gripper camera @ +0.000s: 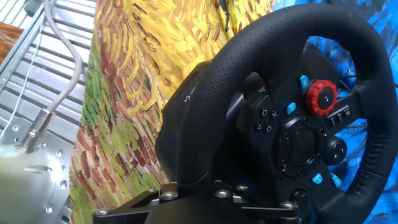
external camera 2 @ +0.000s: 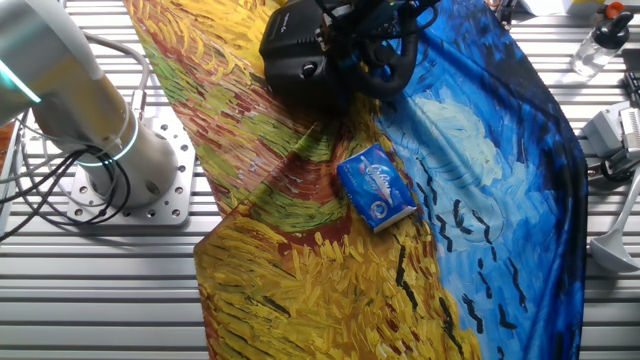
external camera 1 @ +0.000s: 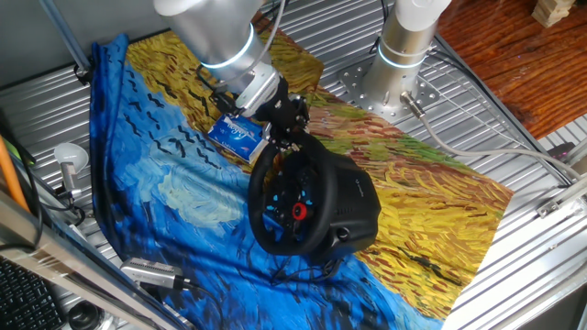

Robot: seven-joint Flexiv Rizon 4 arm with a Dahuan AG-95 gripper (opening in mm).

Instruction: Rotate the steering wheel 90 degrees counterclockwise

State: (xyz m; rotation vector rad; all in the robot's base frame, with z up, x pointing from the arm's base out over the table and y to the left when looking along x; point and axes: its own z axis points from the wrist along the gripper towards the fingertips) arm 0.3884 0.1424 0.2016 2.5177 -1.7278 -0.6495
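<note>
- Standing on a painted blue-and-yellow cloth (external camera 1: 165,174), the black round steering wheel (external camera 1: 286,203) (red button on its hub) fronts its bulky black base (external camera 1: 353,209).
- The black two-finger gripper (external camera 1: 286,117) meets the rim's top; finger spacing unclear.
- The silver arm (external camera 1: 215,32) slants down from above.
- A small blue-and-white box (external camera 2: 376,186) lies nearby.

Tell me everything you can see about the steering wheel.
The steering wheel is black, with a dimpled, leather-like rim on a bulky black base. Its hub carries a red round knob and small blue buttons. It stands tilted on the painted cloth. The tool is at its upper rim; actual contact is unclear.
</note>
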